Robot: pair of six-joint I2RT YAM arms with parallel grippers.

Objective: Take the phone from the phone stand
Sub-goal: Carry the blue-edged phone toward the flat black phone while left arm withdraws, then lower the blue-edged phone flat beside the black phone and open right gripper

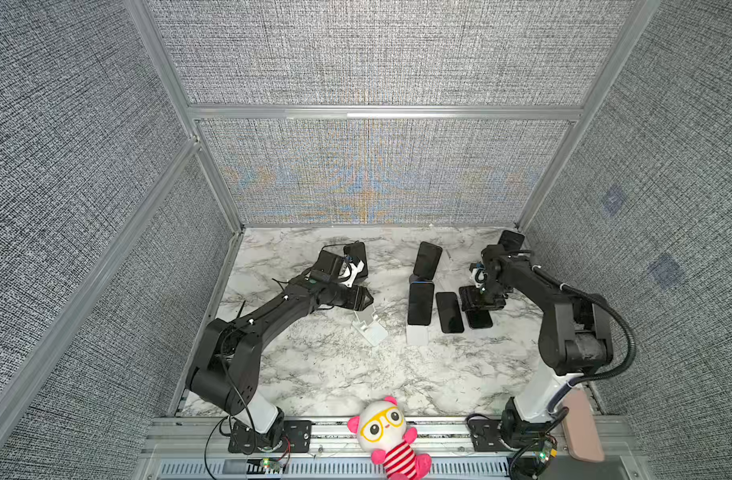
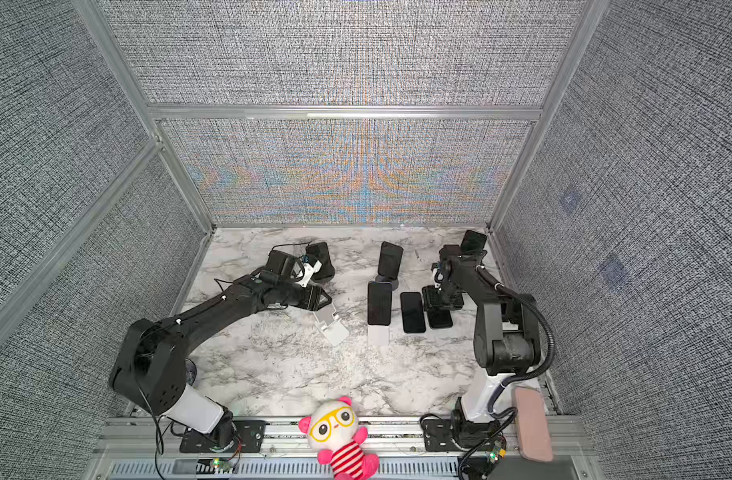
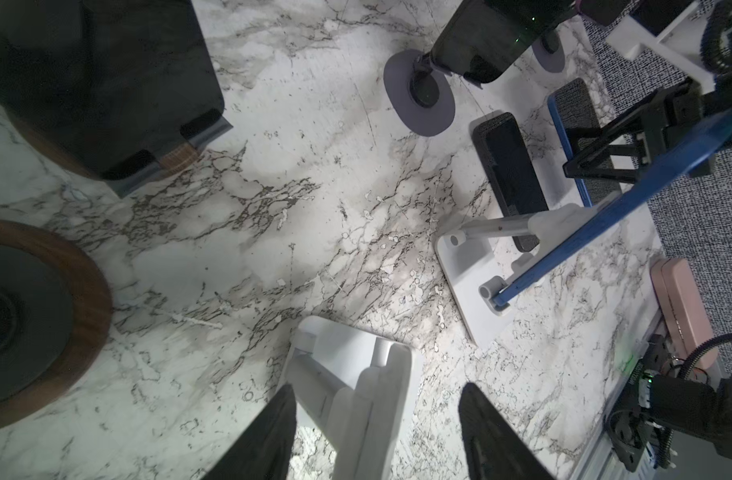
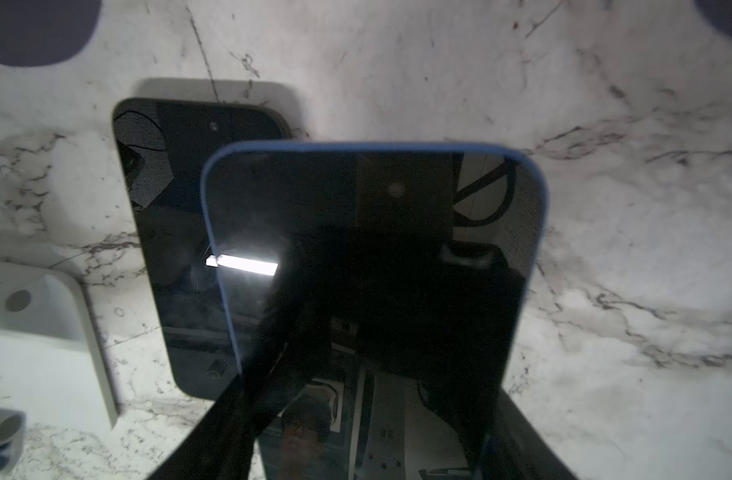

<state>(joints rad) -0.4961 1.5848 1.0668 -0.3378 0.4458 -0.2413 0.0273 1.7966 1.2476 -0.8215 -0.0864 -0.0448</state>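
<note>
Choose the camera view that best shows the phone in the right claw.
The right wrist view: the blue-cased phone looms large, screen showing. In both top views the right claw hides most of it. The left wrist view shows it small and partly covered.

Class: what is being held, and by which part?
The right gripper holds the blue-cased phone, jaws on its long edges near one end; the left gripper holds nothing.

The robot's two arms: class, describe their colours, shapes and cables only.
Both the left arm and right arm are black, boxy-jointed, each with a white lower segment above a black base plate. A black corrugated hose loops along the right arm. The fingers are black and tapered.
</note>
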